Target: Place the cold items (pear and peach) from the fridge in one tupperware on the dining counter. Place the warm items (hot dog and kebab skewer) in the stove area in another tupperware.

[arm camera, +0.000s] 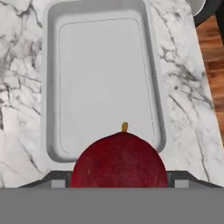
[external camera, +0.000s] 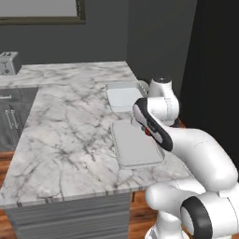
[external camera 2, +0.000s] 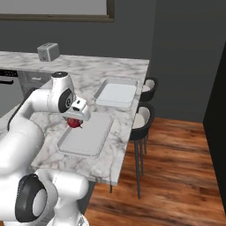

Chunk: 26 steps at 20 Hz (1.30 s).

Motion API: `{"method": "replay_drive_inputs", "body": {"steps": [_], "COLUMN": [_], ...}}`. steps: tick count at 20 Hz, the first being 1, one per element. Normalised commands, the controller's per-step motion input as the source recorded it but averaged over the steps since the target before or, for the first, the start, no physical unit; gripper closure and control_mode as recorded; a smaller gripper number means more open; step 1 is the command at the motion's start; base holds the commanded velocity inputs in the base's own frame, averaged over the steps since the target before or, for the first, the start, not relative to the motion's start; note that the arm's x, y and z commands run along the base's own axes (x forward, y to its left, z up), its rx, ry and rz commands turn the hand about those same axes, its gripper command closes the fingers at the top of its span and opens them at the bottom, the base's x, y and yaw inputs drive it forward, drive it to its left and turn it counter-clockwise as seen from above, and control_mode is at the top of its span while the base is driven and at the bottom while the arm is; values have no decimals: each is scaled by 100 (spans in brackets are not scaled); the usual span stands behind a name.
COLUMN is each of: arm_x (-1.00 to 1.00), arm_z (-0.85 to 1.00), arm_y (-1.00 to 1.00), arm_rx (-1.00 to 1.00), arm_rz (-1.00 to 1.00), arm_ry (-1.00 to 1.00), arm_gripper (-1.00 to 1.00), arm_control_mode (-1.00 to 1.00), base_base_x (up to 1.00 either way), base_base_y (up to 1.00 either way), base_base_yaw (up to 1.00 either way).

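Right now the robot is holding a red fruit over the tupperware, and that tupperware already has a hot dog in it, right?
Not quite. The gripper does hold the red fruit over the near tupperware, but the hand view shows nothing in that tupperware, no hot dog.

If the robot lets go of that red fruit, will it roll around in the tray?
Probably a bit. The red fruit looks round and smooth, so it may roll. The tray below has raised walls, likely stopping it.
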Motion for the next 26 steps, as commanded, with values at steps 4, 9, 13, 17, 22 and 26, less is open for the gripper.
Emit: {"method": "replay_drive_inputs", "body": {"steps": [4, 9, 13, 17, 22, 26], "arm_x": [99, 100, 83, 27, 12, 19], "arm_z": [-55, -47, -35, -46, -54, -50], "arm_y": [0, 1, 7, 6, 3, 0], "arm_rx": [0, -6, -1, 0, 0, 0], "arm_rz": [4, 0, 0, 0, 0, 0], "arm_ry": [16, 0, 0, -1, 0, 0], "arm_gripper": [100, 100, 100, 100, 100, 100], "arm_control_mode": [-100, -100, -100, -100, -100, -100], "base_base_x": [0, 0, 0, 0, 0, 0], "base_base_y": [0, 0, 0, 0, 0, 0], "base_base_yaw": [0, 0, 0, 0, 0, 0]}}
